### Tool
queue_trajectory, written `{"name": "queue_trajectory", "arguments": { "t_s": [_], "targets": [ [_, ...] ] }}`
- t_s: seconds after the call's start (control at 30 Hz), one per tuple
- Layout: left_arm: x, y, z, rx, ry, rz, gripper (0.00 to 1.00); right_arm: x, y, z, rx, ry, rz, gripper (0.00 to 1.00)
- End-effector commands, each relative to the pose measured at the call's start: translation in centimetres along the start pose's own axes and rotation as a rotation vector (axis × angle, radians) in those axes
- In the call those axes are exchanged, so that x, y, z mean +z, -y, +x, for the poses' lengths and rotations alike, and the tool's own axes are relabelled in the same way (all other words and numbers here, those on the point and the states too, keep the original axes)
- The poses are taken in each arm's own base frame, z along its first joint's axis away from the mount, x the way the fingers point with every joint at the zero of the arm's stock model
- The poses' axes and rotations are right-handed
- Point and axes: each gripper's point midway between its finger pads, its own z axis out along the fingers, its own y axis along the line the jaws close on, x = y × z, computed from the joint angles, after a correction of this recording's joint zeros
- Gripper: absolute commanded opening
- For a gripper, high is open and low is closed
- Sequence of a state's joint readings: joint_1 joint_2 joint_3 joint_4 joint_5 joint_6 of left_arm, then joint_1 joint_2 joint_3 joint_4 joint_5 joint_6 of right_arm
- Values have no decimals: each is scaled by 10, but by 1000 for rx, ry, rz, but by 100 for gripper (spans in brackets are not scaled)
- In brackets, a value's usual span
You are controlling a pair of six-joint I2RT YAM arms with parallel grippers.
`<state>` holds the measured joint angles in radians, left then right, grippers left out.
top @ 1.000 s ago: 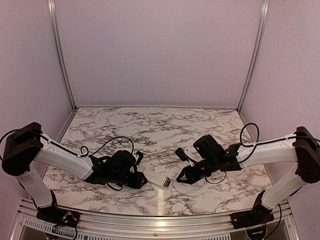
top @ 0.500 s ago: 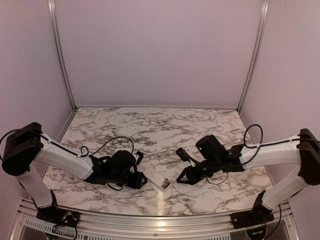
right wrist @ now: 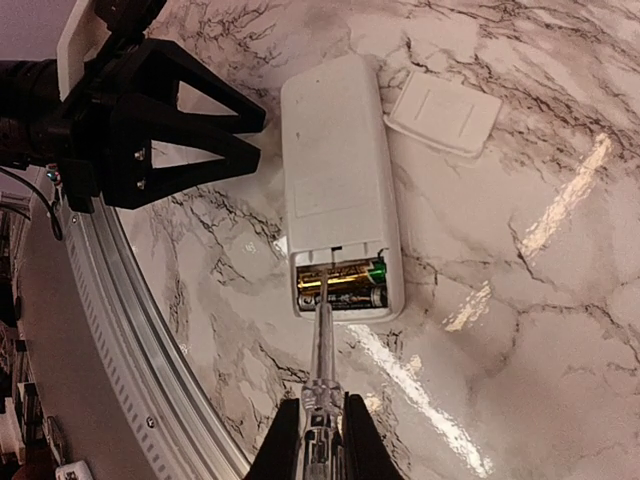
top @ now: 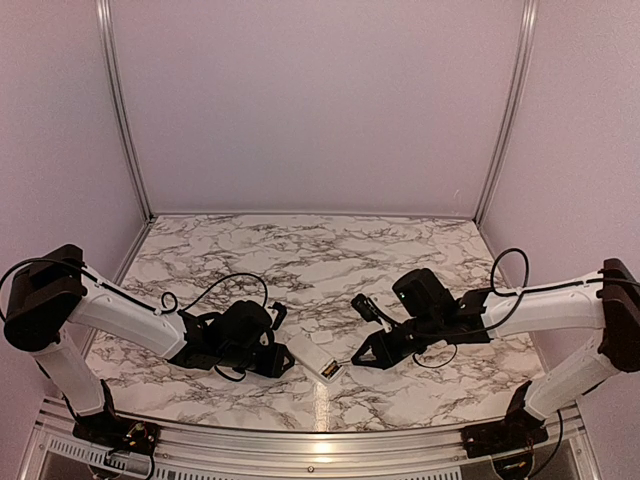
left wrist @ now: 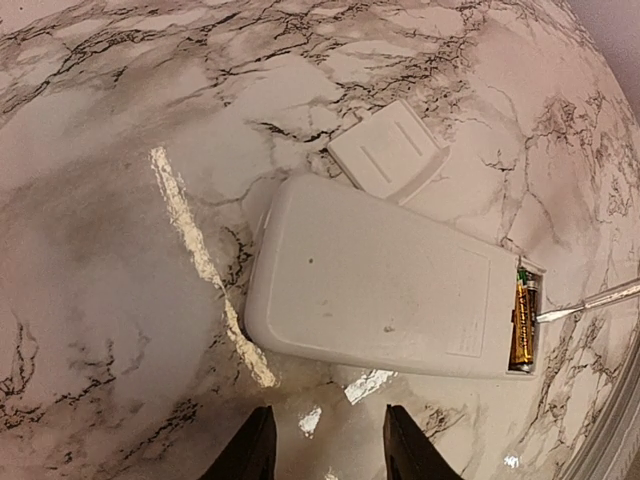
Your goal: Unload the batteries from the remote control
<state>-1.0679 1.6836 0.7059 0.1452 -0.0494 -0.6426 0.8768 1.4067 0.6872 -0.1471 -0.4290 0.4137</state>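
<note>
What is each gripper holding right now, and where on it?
Right gripper holds the thin pale stick by its rear end, tip at the batteries in the remote control. Left gripper holds nothing.

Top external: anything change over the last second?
Little. The right arm drifted slightly rightward in view, while the right gripper kept the thin tool at the batteries in the remote control. The remote control may have been nudged slightly. Nothing grabbed or released. The left gripper stays open beside it; the back panel is unmoved.
</note>
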Motion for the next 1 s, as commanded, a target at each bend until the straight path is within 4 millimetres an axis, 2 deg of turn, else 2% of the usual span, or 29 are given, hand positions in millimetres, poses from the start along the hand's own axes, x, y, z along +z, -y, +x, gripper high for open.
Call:
{"name": "queue_trajectory", "arguments": {
  "t_s": [0.0, 0.2, 0.43, 0.53, 0.73, 0.83, 0.97],
  "targets": [
    [4, 4, -1, 14, -4, 7, 39, -2, -6, -10, -19, 24, -11, 0],
    [2, 6, -3, 15, 5, 14, 39, -7, 8, -7, 21, -3, 86, 0],
    [-1, 5, -7, 12, 28, 9, 40, 0, 19, 1, 59, -28, 126, 0],
    [-7, 1, -12, 13, 58, -12, 49, 5, 22, 2, 64, -44, 135, 0],
    [-9, -13, -25, 61, 133, -104, 79, 12, 27, 0, 68, -75, 161, 0],
    [-1, -19, -30, 97, 141, -159, 81, 12, 26, -9, 61, -68, 175, 0],
    [11, -16, -26, 112, 95, -155, 78, 16, 25, -19, 39, -62, 177, 0]
  ]
}}
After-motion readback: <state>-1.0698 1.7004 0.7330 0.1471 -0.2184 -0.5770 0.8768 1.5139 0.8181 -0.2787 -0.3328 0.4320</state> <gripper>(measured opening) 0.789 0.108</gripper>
